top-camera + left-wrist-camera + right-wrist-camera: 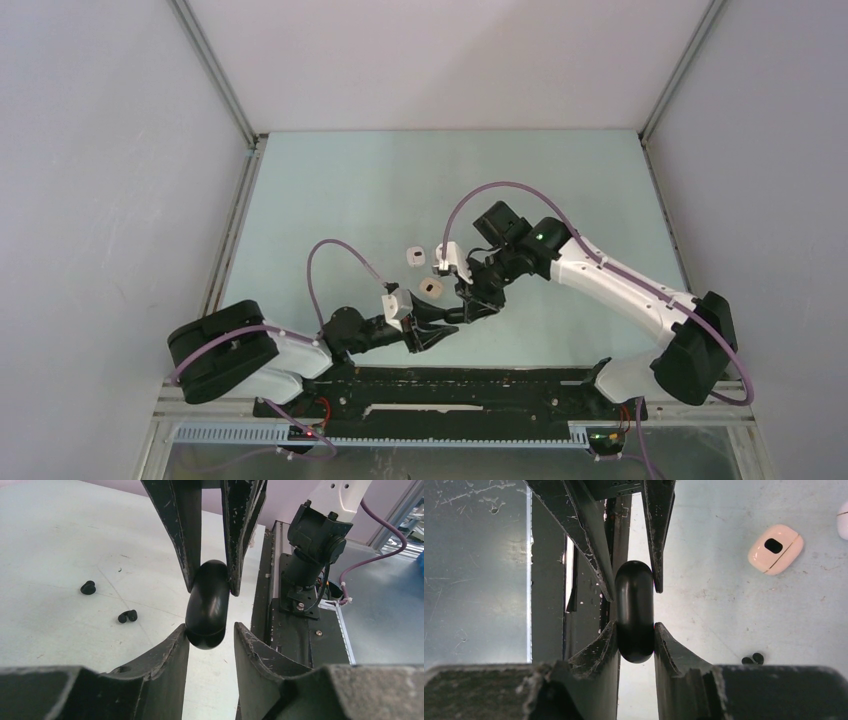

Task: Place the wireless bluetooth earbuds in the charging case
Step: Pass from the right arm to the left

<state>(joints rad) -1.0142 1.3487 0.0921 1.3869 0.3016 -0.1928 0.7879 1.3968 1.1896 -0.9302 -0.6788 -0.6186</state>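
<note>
Here, the left pincer [211, 629] straddles one end of the black charging case [207, 600]. One finger touches it and the other stands a sliver off, so I cannot tell whether it grips. The right pincer [635, 630] clamps the other end. Two black earbuds [127, 616] lie loose on the tabletop [60, 540], with a white case [775, 549] farther off.

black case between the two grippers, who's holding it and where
The right gripper clamps the black case across one end; the left gripper flanks the other end, but whether it grips is unclear.
</note>
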